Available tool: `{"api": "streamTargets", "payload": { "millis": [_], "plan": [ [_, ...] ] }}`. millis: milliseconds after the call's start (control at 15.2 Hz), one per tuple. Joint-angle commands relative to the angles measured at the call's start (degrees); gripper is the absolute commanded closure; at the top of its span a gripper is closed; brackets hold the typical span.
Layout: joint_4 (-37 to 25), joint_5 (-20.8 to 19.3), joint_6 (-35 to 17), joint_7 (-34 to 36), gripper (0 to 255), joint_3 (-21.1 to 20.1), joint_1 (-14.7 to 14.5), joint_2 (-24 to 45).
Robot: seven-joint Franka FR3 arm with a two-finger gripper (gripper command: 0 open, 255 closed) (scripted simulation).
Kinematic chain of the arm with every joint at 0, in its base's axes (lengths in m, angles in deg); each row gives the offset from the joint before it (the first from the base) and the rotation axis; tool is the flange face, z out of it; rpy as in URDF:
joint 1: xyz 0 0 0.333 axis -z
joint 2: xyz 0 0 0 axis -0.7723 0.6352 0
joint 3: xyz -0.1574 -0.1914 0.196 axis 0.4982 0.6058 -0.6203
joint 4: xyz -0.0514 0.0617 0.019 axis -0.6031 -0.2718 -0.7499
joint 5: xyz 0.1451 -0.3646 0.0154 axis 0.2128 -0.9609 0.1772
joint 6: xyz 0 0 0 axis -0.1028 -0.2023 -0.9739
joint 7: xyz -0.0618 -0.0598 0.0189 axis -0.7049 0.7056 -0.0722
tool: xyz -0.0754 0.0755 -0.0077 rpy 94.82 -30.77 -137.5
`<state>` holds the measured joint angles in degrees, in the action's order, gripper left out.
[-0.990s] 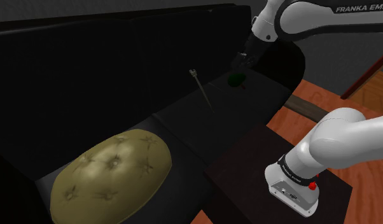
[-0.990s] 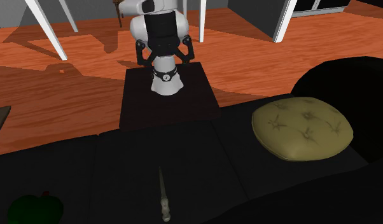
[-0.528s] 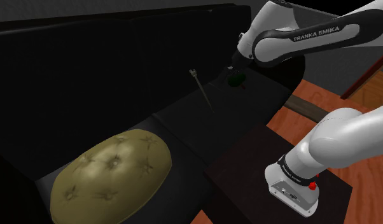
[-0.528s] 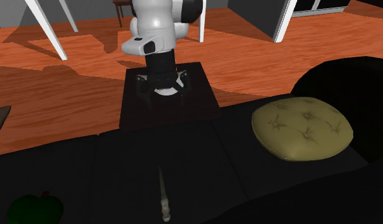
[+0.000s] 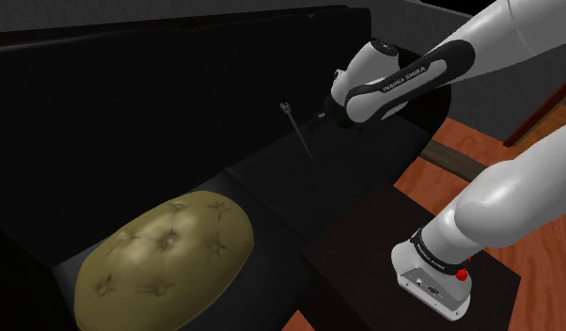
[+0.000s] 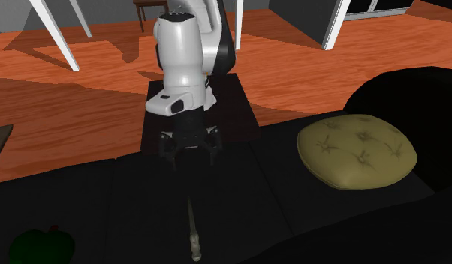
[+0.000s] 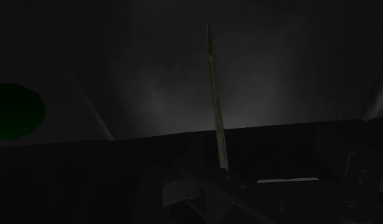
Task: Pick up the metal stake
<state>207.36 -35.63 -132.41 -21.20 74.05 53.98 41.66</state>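
Dark-green and rounded, a small object lies at the second exterior view's left on the black sofa seat, well apart from the work and offering no obstruction. Toward the middle, the thin, pale grey metal stake lies flat on the same seat, its pointed end toward the robot and its thicker, knobbed end toward the sofa back. This lengthwise lie presents a narrow shaft that can be pinched from either side. Directly beyond the pointed end hovers the all-black two-finger gripper, carried low over the seat edge by the white arm, which bends forward from the dark box stand on the orange wooden floor. The fingers are spread and grasp nothing, one standing to each side of the stake's line, so that closing would probably squeeze across the shaft rather than along it. In the wrist view the stake runs straight away from the hand, which suggests the approach is already aligned and only an advance and descent remain. At the right rests an olive-yellow tufted cushion, well apart from the stake.
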Motion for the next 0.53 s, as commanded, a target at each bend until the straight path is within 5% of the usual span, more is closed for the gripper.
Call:
{"api": "streamTargets", "payload": {
  "millis": [0, 330, 462],
  "plan": [
    [-1.8, -1.3, -6.0, -0.1, 0, 0.2, 0.7, 6.0],
    [-8.2, -10.5, -17.2, 5.5, 0, 3.6, 0.2, 19.7],
    [-9.9, -10.5, -19.4, 5.3, 0, 5.4, -1.4, 22.6]
  ]
}}
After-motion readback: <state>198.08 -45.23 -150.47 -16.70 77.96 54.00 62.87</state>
